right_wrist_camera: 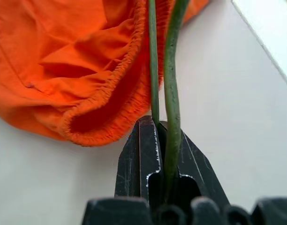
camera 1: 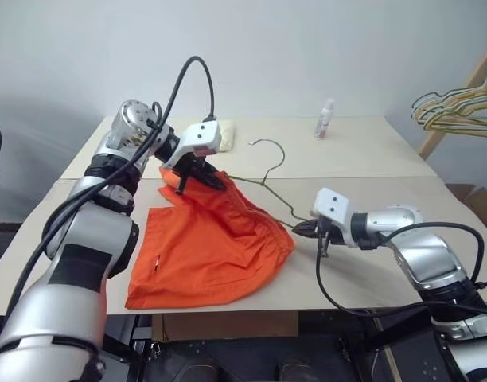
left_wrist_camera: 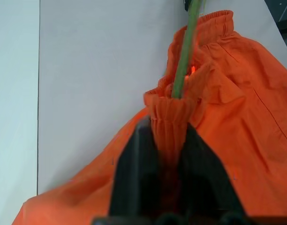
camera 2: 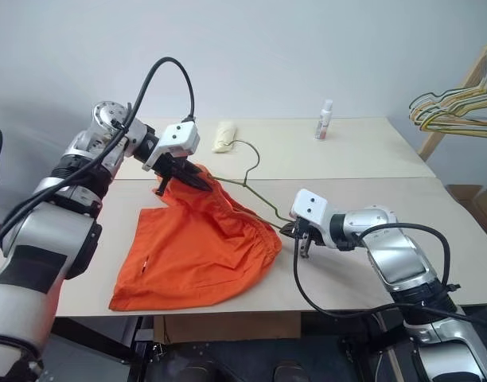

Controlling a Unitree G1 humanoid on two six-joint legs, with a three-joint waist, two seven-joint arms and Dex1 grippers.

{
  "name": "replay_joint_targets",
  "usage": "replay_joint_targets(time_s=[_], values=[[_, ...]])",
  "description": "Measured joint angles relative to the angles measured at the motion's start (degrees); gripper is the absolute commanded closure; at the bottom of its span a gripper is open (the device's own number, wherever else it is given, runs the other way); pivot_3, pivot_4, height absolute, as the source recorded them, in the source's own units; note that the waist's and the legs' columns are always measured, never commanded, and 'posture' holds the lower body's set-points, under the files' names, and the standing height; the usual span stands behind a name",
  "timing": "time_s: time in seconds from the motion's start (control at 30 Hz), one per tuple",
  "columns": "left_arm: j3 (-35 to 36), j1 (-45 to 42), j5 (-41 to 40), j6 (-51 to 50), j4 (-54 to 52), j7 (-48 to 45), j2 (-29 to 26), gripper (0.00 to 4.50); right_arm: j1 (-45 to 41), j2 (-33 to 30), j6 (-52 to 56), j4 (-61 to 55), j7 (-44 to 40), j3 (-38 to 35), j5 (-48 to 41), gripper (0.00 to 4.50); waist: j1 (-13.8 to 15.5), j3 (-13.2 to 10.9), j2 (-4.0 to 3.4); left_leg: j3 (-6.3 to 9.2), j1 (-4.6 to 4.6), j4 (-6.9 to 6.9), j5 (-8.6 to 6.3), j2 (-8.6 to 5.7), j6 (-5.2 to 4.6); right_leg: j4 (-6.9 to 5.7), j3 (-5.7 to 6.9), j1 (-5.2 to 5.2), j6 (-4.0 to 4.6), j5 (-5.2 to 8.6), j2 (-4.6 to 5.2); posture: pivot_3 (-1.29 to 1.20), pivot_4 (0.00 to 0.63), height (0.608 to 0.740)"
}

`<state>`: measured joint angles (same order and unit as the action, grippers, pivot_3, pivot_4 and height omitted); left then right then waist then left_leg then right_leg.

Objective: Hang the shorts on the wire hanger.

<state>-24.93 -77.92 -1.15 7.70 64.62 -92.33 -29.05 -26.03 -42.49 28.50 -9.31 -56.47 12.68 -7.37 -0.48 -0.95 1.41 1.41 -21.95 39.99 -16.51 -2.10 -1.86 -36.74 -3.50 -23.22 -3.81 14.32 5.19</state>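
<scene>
The orange shorts lie on the table, their far waistband corner pulled up off the surface. My left gripper is shut on that gathered waistband. The wire hanger runs from its hook near the table's middle down into the waist opening; in the left wrist view its wire enters the fabric just past my left gripper. My right gripper is shut on the hanger's near corner, beside the waistband's right edge. In the right wrist view two strands of wire pass between its fingers, with the shorts beside them.
A small white bottle stands at the back of the table. A cream folded item lies behind my left gripper. A bunch of coloured hangers hangs on a wooden rack off the table's right side.
</scene>
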Motion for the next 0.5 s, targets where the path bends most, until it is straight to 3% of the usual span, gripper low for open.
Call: replay_joint_targets(time_s=[0.07,0.27,0.47,0.5], values=[[0.01,0.0,0.12,0.56,0.02,0.0,-0.01,4.41,0.68,0.0,-2.43,0.03,0.57,-0.01,1.03,4.5,-0.16,0.0,0.0,0.0,0.0,0.01,0.0,0.0,0.0,0.0,0.0,0.0,0.0,0.0,0.0,0.0,0.0,0.74],[2.44,0.0,1.67,2.94,0.21,0.02,0.05,4.41,2.58,-0.15,-6.72,-0.85,1.36,-1.47,1.41,2.73,-0.28,0.0,0.0,0.0,0.0,0.01,0.0,0.0,0.0,-0.01,-0.01,0.0,0.0,0.0,0.0,0.0,0.0,0.74],[3.8,-0.01,2.06,4.56,0.27,0.01,-2.26,4.41,7.2,-1.84,-2.07,-2.14,4.16,-11.15,-2.03,0.72,-0.2,0.0,0.0,0.01,0.0,0.03,-0.01,0.0,-0.01,-0.02,0.0,0.02,0.0,0.0,0.01,-0.03,0.0,0.74],[3.82,-0.01,2.04,4.59,0.35,0.01,-2.95,4.41,8.41,-1.93,0.07,-2.16,5.36,-13.64,-2.76,0.72,-0.23,0.0,0.0,0.0,0.0,0.03,-0.01,0.01,-0.01,-0.02,0.0,0.02,0.0,0.0,0.01,-0.04,0.0,0.74]])
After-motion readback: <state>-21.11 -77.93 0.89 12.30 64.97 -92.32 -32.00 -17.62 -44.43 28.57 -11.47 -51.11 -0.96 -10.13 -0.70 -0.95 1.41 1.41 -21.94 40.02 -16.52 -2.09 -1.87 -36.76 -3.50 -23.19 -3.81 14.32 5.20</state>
